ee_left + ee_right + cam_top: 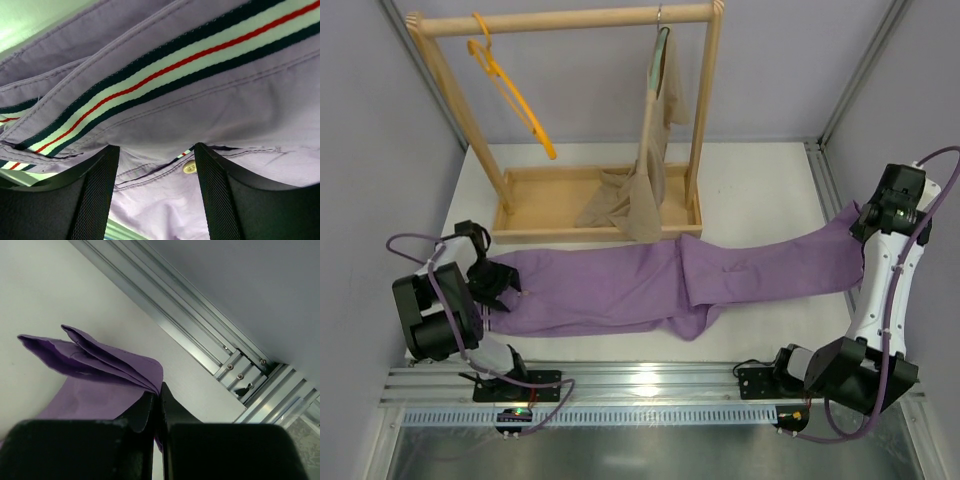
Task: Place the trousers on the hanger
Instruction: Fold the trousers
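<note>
The lilac trousers (620, 285) lie stretched across the table from left to right. Their striped waistband (165, 65) is at the left and the leg ends are at the right. My left gripper (505, 282) is open at the waistband, and the fabric and a pale button (189, 167) lie between its fingers (100, 190). My right gripper (865, 222) is shut on the hem of the trouser leg (95, 370), pinching the folded layers between its fingertips (150, 405). The orange hanger (510, 90) hangs empty at the left end of the wooden rack's top bar.
The wooden rack (565, 20) stands behind the trousers, with a tray base (545, 205). A grey-green hanger with a beige garment (655, 150) hangs at its right end. Aluminium rails (200, 325) run along the table's right edge, close to my right gripper.
</note>
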Controlling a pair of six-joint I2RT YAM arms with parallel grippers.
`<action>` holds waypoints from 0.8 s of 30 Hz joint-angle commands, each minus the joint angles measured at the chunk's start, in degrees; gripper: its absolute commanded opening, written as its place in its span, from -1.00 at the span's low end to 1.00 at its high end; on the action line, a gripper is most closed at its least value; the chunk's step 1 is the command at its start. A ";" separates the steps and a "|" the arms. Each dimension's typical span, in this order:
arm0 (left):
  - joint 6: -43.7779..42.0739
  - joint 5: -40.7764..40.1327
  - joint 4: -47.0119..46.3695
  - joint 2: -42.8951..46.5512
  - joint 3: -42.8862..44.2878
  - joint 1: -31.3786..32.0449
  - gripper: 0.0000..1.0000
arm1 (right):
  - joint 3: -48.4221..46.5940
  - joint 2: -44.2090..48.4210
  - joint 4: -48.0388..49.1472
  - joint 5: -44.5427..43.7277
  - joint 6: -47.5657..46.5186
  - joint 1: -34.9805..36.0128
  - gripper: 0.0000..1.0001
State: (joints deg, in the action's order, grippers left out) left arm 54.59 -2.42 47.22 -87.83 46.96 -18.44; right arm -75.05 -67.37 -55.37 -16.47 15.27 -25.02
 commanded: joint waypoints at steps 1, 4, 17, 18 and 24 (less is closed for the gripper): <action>-5.01 -13.75 -2.84 -7.69 -0.47 -4.06 0.28 | -2.47 -2.32 -0.17 0.12 -1.91 -2.22 -0.92; -6.50 -14.72 -1.35 -9.80 2.87 -6.34 0.28 | -5.28 -3.37 -0.61 -0.23 -2.17 -3.99 -0.92; -13.72 -15.61 2.26 -13.33 15.00 -13.03 0.27 | -8.90 -8.12 0.70 1.08 -3.23 -6.19 -0.92; -13.81 -14.21 2.43 -12.81 15.79 -13.03 0.27 | -8.11 -7.86 1.75 1.87 -2.97 -6.19 -0.92; -9.77 -13.92 7.00 -4.72 17.11 -13.12 0.27 | -2.74 -9.26 4.66 5.83 -0.94 -6.19 -0.92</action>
State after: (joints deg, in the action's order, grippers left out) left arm 42.83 -10.76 54.13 -97.10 61.65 -30.59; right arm -78.56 -76.01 -55.18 -12.10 13.85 -30.63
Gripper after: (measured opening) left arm 0.635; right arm 0.045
